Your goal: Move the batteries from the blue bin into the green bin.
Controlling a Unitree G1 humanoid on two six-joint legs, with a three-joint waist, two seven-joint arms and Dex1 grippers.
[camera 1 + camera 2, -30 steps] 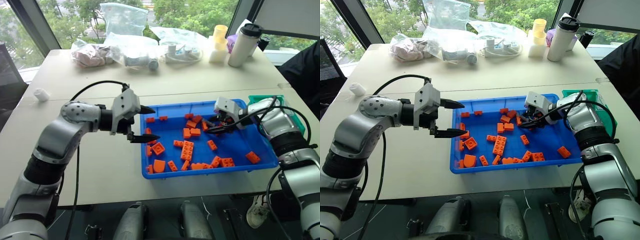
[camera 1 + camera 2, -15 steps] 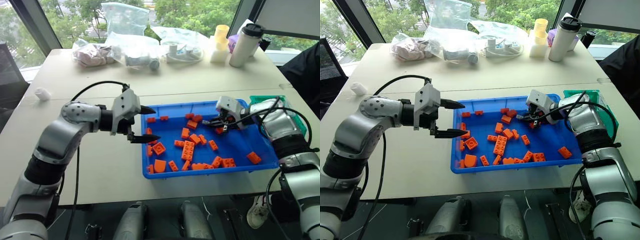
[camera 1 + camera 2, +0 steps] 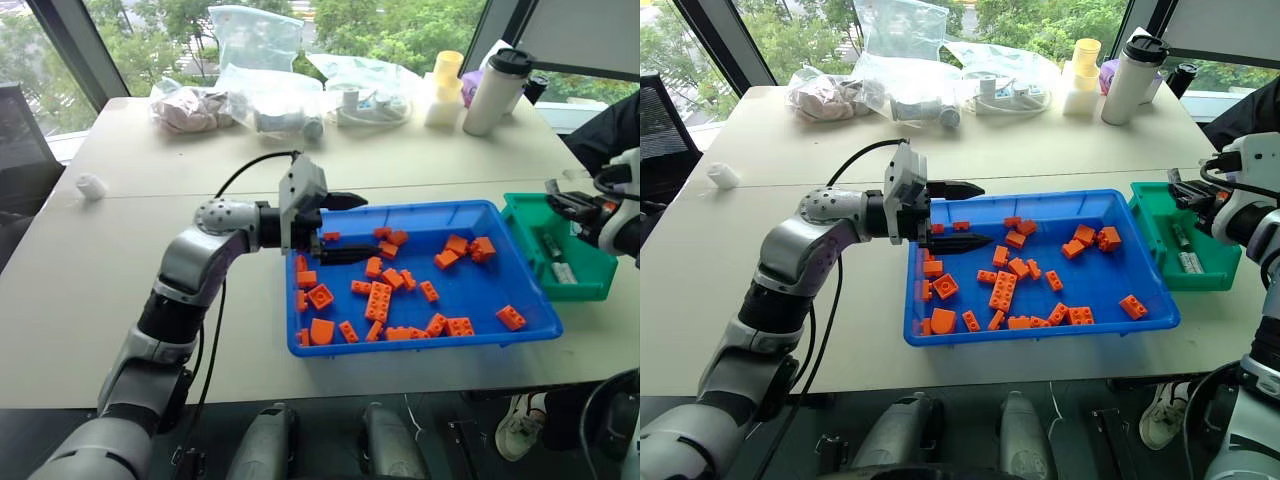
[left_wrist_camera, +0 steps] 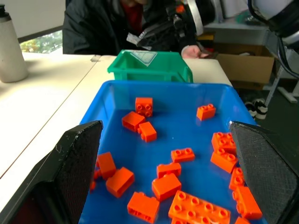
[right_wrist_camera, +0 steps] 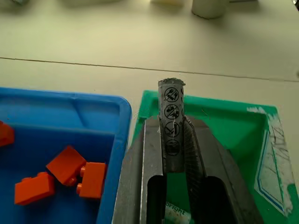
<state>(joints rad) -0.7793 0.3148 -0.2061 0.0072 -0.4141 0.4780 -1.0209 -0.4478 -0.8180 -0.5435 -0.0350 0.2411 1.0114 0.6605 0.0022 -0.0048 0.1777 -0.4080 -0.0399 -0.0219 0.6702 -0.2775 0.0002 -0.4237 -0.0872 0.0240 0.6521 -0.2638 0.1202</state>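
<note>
The blue bin [image 3: 420, 345] lies in the middle of the table and holds several orange bricks [image 3: 380, 298]. To its right stands the green bin [image 3: 592, 283], with two batteries [image 3: 552, 246] lying inside. My right gripper [image 5: 172, 140] hovers over the green bin's [image 5: 224, 130] near edge, shut on a grey battery [image 5: 170, 109] that stands up between its fingers. My left gripper [image 3: 357, 228] is open, pointing right over the left far part of the blue bin, with nothing between its fingers [image 4: 70, 172].
Plastic bags [image 3: 250, 95], a white tumbler [image 3: 495, 90] and yellow cups [image 3: 442, 85] line the table's far edge. A small white object [image 3: 90, 187] lies at the left. A person in a dark jacket [image 4: 107, 28] sits beyond the green bin.
My right gripper has lifted out of the blue bin and swung right to the green bin with a battery. My left gripper has moved right, over the blue bin. Some bricks have shifted.
</note>
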